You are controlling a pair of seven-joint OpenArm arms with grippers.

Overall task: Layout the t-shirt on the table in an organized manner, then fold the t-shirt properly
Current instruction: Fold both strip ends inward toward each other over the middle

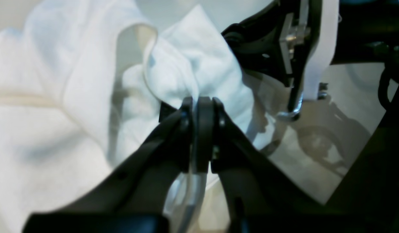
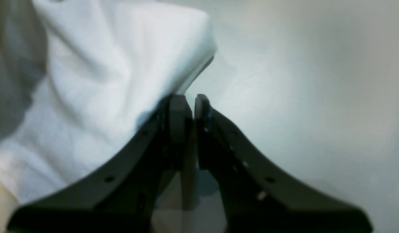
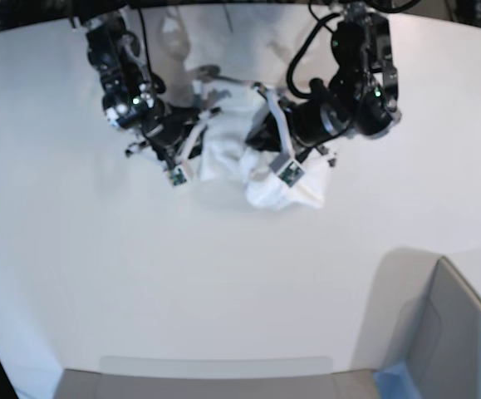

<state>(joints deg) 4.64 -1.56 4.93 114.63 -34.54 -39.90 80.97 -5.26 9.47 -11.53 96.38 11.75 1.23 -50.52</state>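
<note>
The white t-shirt point(image 3: 228, 154) hangs crumpled in a bunch between my two arms at the far side of the white table point(image 3: 223, 274); its print does not show. My left gripper point(image 1: 201, 103) is shut on a gathered fold of the t-shirt point(image 1: 186, 61); in the base view it point(image 3: 265, 140) is at the bunch's right side. My right gripper point(image 2: 189, 99) is shut on the edge of the t-shirt point(image 2: 105, 74), above the bare table point(image 2: 300, 81); in the base view it point(image 3: 200, 137) is at the bunch's left side.
A grey bin with a blue corner point(image 3: 452, 332) stands at the front right. The other arm's black body point(image 1: 270, 42) is close to my left gripper, at the upper right of the left wrist view. Both arms crowd the table's far edge.
</note>
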